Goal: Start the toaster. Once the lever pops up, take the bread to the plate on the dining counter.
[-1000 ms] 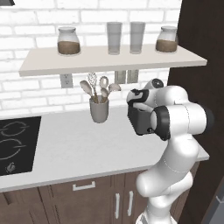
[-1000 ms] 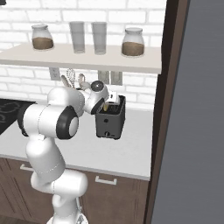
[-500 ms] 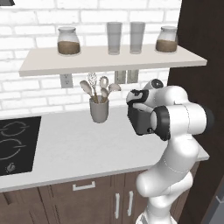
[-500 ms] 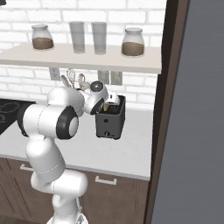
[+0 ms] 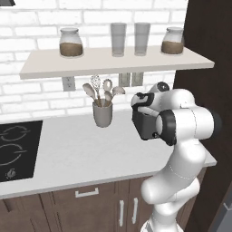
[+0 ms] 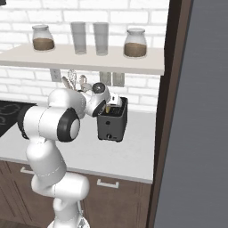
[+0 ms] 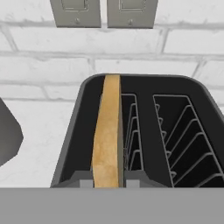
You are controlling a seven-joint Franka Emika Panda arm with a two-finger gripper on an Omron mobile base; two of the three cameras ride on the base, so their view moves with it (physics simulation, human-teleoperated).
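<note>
Gripper [image 6: 111,103] over toaster [image 6: 113,121], clamped on bread [image 7: 107,135].
Slice stands upright in left slot, worktop [image 5: 86,154] underneath.

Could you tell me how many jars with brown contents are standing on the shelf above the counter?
2. One jar stands near the shelf's left end, the other jar near its right end, with two empty glasses between them. None looks hidden.
</note>
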